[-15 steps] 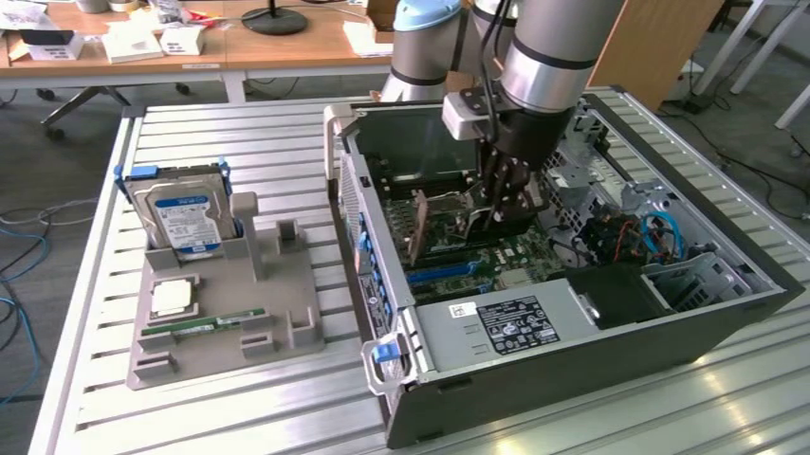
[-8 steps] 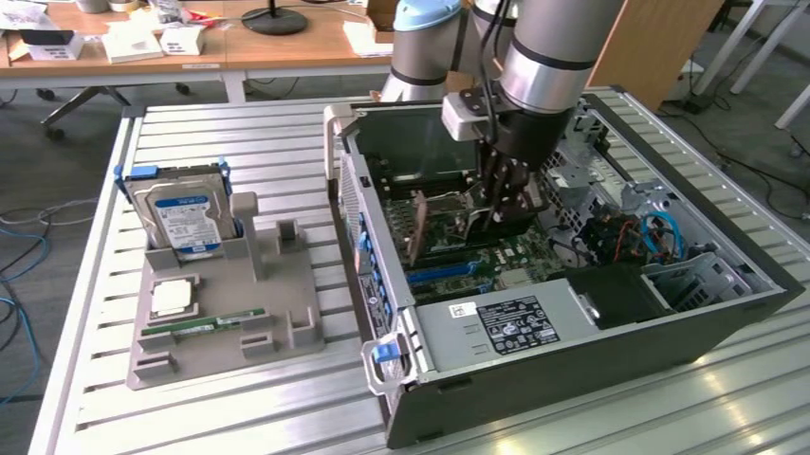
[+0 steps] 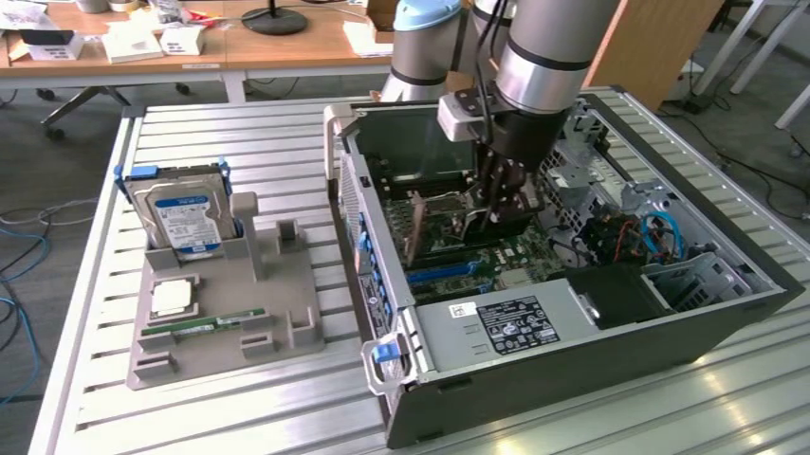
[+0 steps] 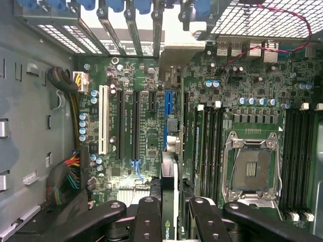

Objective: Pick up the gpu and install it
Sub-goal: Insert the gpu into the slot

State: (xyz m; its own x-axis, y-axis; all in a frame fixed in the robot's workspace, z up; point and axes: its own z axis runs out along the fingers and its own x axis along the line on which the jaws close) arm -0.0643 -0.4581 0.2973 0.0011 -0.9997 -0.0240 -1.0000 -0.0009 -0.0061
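My gripper [image 3: 496,210] is down inside the open PC case [image 3: 708,313], shut on the gpu [image 3: 437,226]. The gpu hangs upright, a thin dark board just above the motherboard [image 3: 506,258]. In the wrist view the gpu [image 4: 169,201] appears edge-on between the two black fingers [image 4: 148,218], with a green logo near the grip. It runs over the blue expansion slot [image 4: 168,113] towards the rear bracket openings [image 4: 151,30]. Whether its edge touches the slot I cannot tell.
A grey parts holder [image 3: 272,284] on the slatted table at the exterior view's left carries a hard drive [image 3: 184,216], a CPU [image 3: 174,297] and a RAM stick [image 3: 203,324]. Inside the case are the power supply [image 3: 506,324], drive cage [image 3: 696,280], cables [image 4: 70,171] and empty CPU socket [image 4: 251,169].
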